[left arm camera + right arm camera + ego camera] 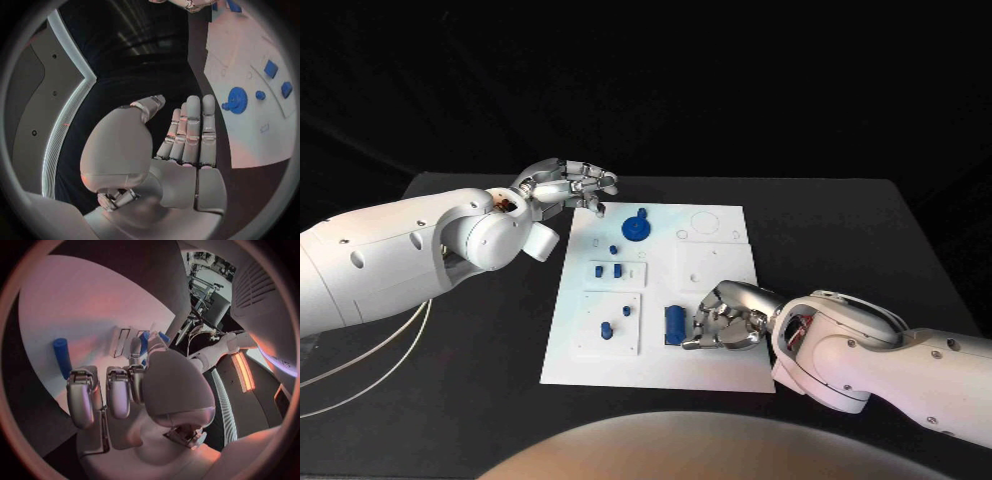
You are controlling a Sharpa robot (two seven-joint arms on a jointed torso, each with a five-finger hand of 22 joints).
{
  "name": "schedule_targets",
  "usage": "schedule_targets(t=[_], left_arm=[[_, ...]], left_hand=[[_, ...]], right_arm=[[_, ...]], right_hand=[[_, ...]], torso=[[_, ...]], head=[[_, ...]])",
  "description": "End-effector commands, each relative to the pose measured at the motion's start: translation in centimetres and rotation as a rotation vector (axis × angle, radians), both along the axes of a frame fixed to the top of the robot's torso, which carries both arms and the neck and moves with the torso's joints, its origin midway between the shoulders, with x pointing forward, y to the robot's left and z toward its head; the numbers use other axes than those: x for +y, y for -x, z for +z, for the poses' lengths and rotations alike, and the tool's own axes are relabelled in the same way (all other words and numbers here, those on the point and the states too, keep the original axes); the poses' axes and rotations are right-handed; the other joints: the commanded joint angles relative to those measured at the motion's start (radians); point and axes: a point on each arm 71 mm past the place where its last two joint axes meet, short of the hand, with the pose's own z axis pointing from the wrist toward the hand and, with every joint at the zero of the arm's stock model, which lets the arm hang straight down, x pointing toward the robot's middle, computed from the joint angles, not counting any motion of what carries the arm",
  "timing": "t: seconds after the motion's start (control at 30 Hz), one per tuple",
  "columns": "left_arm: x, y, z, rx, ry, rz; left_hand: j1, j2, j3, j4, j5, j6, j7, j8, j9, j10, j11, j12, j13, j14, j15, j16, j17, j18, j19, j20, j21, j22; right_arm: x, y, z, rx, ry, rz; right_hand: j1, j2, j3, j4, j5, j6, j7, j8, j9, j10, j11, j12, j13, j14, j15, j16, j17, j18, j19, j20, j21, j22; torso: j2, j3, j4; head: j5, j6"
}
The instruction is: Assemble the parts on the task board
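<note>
Over the task board (718, 372) your right hand (728, 318) hung with fingers curled on nothing just beside the blue cylinder (675, 324) lying there — a careless approach could have rolled it away — while your left hand (571, 185) hovered open.

White task board (718, 300) w/ blue parts (633, 226); black table (848, 230); silver fingers (589, 185), white arms (387, 250).

The task board (718, 370) lies in the middle of the table (848, 220). On it, the gear (633, 227) sits toward the far edge, the cylinder (675, 325) toward the near edge.
</note>
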Motion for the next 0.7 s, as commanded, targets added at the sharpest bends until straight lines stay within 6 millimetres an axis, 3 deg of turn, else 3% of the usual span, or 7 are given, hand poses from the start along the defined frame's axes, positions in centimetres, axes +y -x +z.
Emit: schedule_targets(t=[0.03, 0.2, 0.27, 0.37, 0.7], left_arm=[[-0.16, 0.04, 0.09, -0.001, 0.011, -0.013], [-0.19, 0.04, 0.09, -0.001, 0.012, -0.014], [-0.20, 0.05, 0.09, 0.000, 0.012, -0.015], [-0.19, 0.05, 0.09, 0.000, 0.011, -0.015], [-0.19, 0.07, 0.09, 0.001, 0.011, -0.015]], left_hand=[[-0.004, 0.002, 0.000, 0.003, 0.005, -0.007, 0.019, 0.005, -0.001, -0.009, -0.002, 0.003, -0.001, -0.009, 0.001, -0.003, 0.001, 0.011, -0.004, 0.006, -0.004, -0.001], [-0.004, 0.002, 0.000, 0.003, 0.005, -0.007, 0.019, 0.005, -0.001, -0.009, -0.002, 0.003, -0.001, -0.009, 0.001, -0.003, 0.001, 0.011, -0.004, 0.006, -0.004, -0.001], [-0.004, 0.002, 0.000, 0.003, 0.005, -0.007, 0.019, 0.005, -0.001, -0.009, -0.002, 0.003, -0.001, -0.009, 0.001, -0.003, 0.001, 0.011, -0.004, 0.006, -0.004, -0.001], [-0.004, 0.002, 0.000, 0.003, 0.005, -0.007, 0.019, 0.005, -0.001, -0.009, -0.002, 0.003, -0.001, -0.009, 0.001, -0.003, 0.001, 0.011, -0.004, 0.006, -0.004, -0.001], [-0.004, 0.002, 0.000, 0.003, 0.005, -0.007, 0.019, 0.005, -0.001, -0.009, -0.002, 0.003, -0.001, -0.009, 0.001, -0.003, 0.001, 0.011, -0.004, 0.006, -0.004, -0.001]], right_arm=[[0.25, -0.02, 0.60, -0.034, -0.065, -0.011], [0.38, -0.31, 0.78, -0.048, -0.075, -0.031], [0.42, -0.40, 0.74, -0.049, -0.069, -0.033], [0.58, -0.55, 0.62, -0.047, -0.060, -0.032], [1.03, -0.80, 0.22, -0.032, -0.035, -0.015]], right_hand=[[-0.021, 0.005, -0.004, 0.001, -0.002, 0.008, -0.001, 0.007, 0.005, 0.044, -0.003, 0.004, 0.164, 0.101, -0.005, 0.006, 0.248, -0.007, 0.106, -0.004, 0.004, 0.263], [-0.032, 0.019, 0.000, 0.000, 0.003, 0.008, -0.002, 0.008, 0.010, 0.043, -0.004, 0.003, 0.163, 0.101, -0.005, 0.006, 0.247, -0.007, 0.106, -0.004, 0.004, 0.263], [-0.027, 0.026, 0.006, -0.003, 0.031, 0.005, -0.005, 0.008, 0.016, 0.043, -0.006, 0.003, 0.163, 0.101, -0.007, 0.005, 0.247, -0.007, 0.106, -0.005, 0.004, 0.263], [-0.025, 0.030, 0.009, -0.003, 0.038, 0.006, -0.006, 0.008, 0.018, 0.044, -0.007, 0.003, 0.163, 0.101, -0.008, 0.005, 0.247, -0.007, 0.106, -0.006, 0.004, 0.263], [-0.011, 0.026, 0.013, -0.007, 0.042, 0.005, -0.008, 0.008, 0.022, 0.044, -0.009, 0.003, 0.163, 0.101, -0.009, 0.006, 0.248, -0.007, 0.106, -0.007, 0.004, 0.263]], torso=[[0.001, -0.0001, -0.0004], [0.000, -0.0002, 0.0015], [0.001, 0.0000, 0.0021], [0.001, -0.0004, 0.0012], [0.001, -0.0008, 0.0008]], head=[[-0.001, 0.000], [-0.002, 0.000], [-0.002, 0.000], [-0.001, 0.000], [0.001, 0.000]])
